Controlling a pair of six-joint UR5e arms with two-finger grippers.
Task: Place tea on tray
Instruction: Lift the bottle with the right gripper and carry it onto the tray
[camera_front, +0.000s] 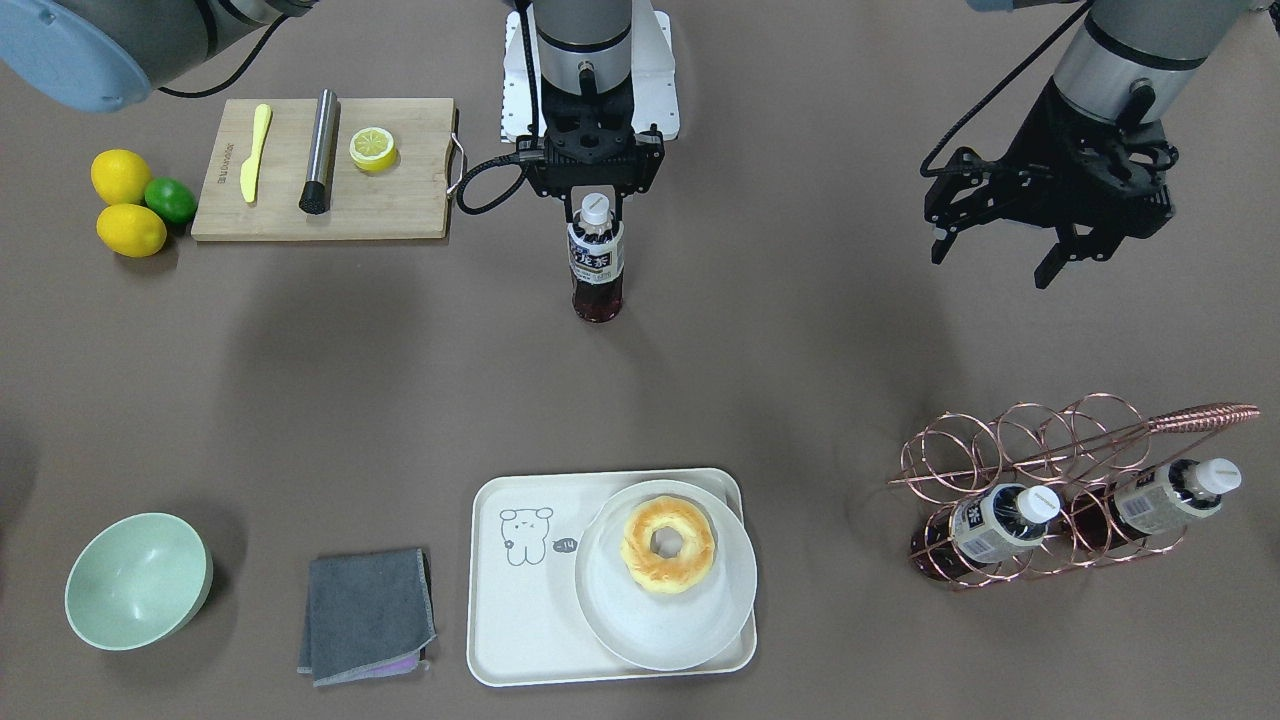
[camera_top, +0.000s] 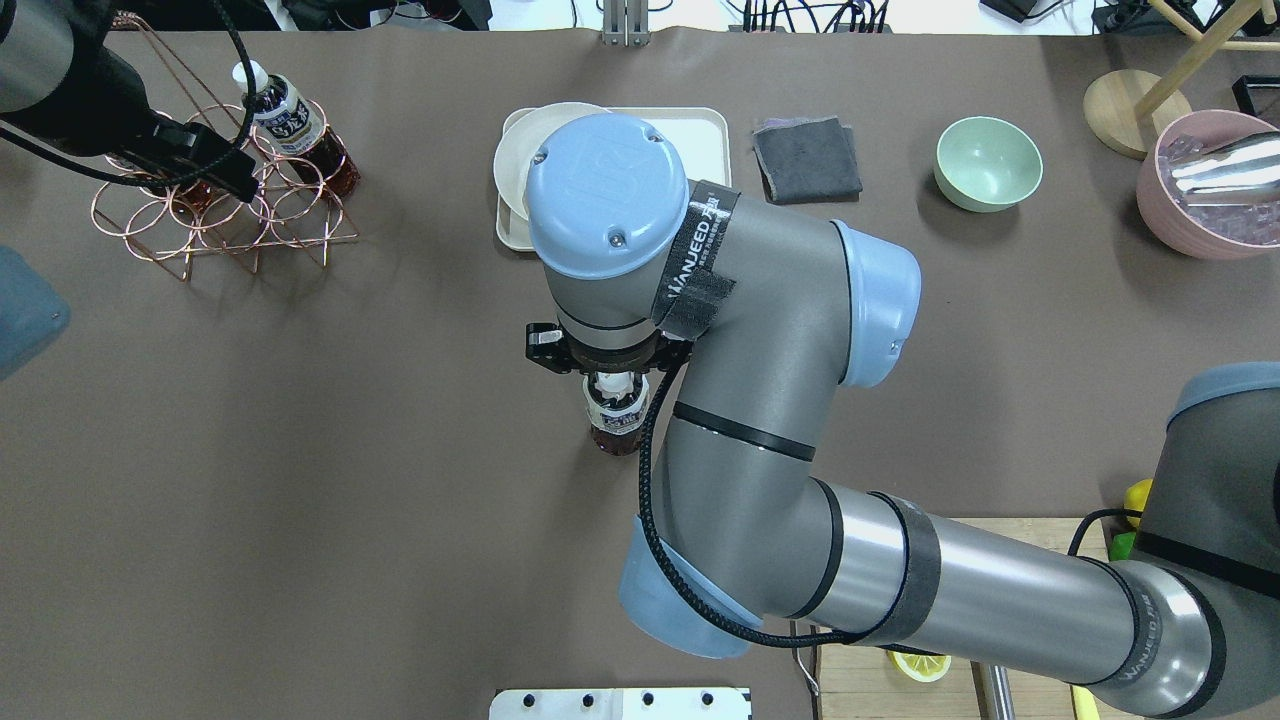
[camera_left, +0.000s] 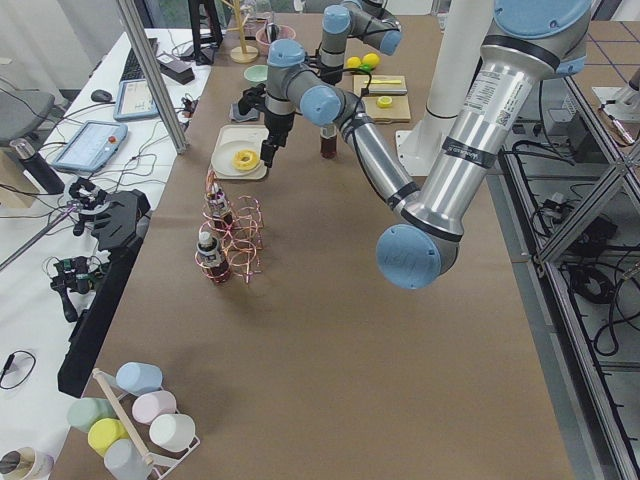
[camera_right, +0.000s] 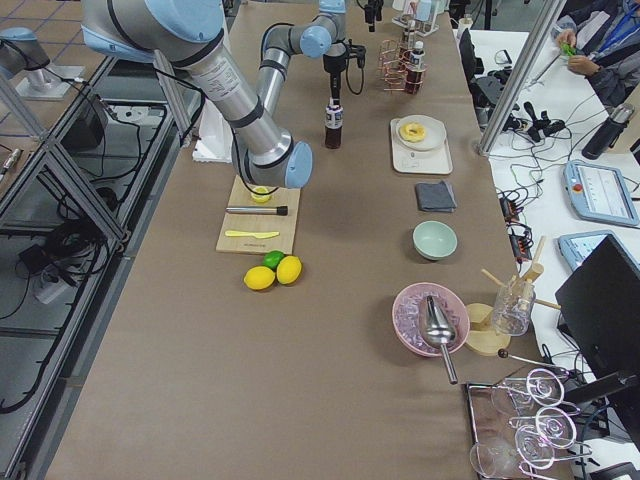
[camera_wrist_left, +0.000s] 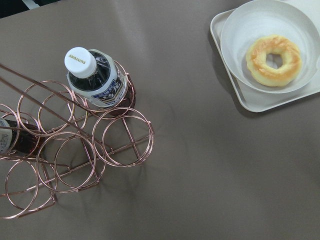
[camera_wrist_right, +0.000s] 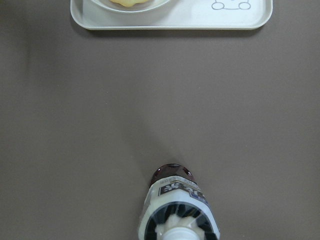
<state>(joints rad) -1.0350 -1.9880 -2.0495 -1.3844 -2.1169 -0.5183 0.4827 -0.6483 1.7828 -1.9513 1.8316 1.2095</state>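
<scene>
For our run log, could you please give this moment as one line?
right pincer: straddling tea, squeeze unclear | left pincer: open | tea: upright, short of tray

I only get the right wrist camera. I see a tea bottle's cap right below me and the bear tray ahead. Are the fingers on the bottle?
Observer: The front-facing view shows the right gripper straddling the neck of the tea. I cannot tell whether it is squeezing.
Child: Where's the other arm?
Observer: The left gripper hangs open, off to the side, near a copper rack.
Child: What's in the rack?
Observer: Two more tea bottles, leaning in its rings.
</scene>
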